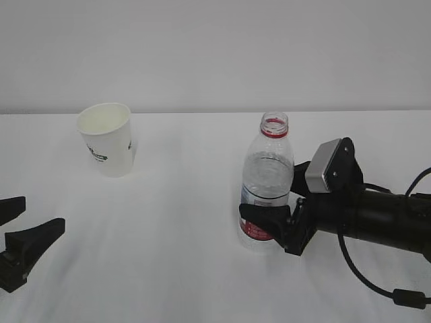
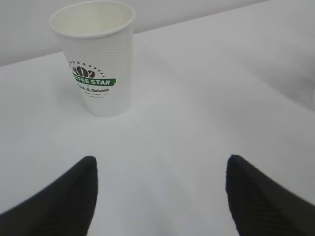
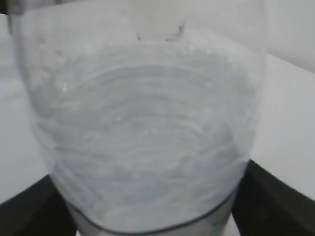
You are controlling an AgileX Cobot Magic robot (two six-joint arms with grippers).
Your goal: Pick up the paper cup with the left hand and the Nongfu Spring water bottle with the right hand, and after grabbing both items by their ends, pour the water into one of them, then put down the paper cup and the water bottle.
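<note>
White tabletop (image 1: 188, 202), nothing lifted or poured yet: left hand (image 1: 27, 239) sits open at lower left, well short of the paper cup (image 1: 108, 138) standing upright at upper left with bare surface between. Centre-right, right hand (image 1: 269, 225) straddles the Nongfu Spring water bottle (image 1: 268, 171) low on its label, fingers spread wide; grip unconfirmed, open room all round.

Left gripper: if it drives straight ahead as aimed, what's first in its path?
Probably the white tapered paper cup. It stands upright ahead of the open left gripper, though left of the line between the fingers, so the left finger might clip it or pass alongside it.
</note>
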